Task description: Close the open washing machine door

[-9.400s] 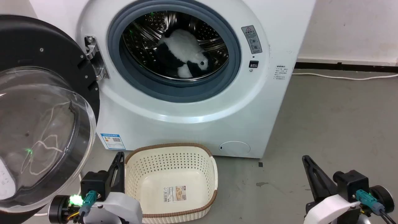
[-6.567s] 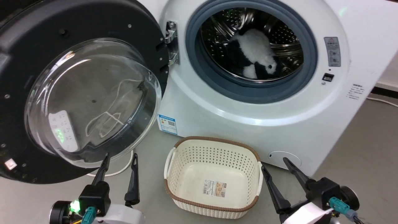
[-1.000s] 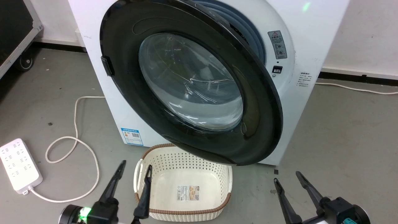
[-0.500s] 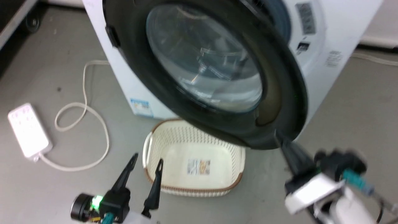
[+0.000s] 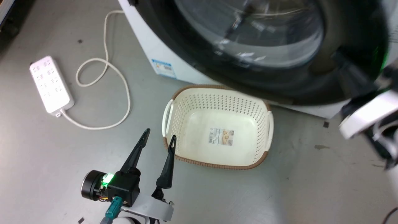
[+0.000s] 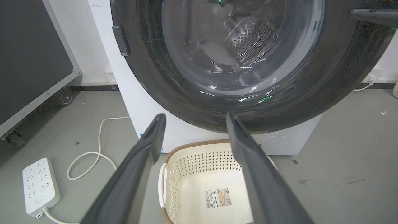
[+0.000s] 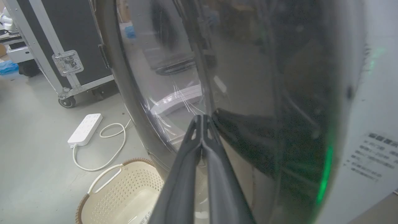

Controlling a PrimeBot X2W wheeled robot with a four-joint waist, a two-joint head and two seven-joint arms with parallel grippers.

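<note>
The washing machine door [image 5: 264, 62] is swung across the front of the washing machine [image 5: 155, 49], its glossy black rim and bulging glass covering the drum mouth. Through the glass, my left wrist view shows the drum's perforated steel. Whether the door is latched I cannot tell.

My right gripper [image 7: 202, 119] is clenched, its 2 fingers flat together with nothing between them. Their tips are up against the door's outer face, near where the glass meets the black rim. In the head view this arm is blurred at the door's right side.

My left gripper [image 5: 159, 134] is released, its 2 fingers spread wide and holding nothing. It sits low over the floor [image 5: 46, 155], well apart from the door, with 1 fingertip just beside the near left corner of the basket [image 5: 192, 102].

That cream perforated basket stands on the floor at the machine's foot, under the door's lower rim, with a paper label on its bottom. To the left a white power strip [image 5: 51, 84] lies on the floor, and its cable [image 5: 124, 90] loops towards the machine's left side. Further left stands a black wheeled case [image 6: 31, 62] with metal edging.
</note>
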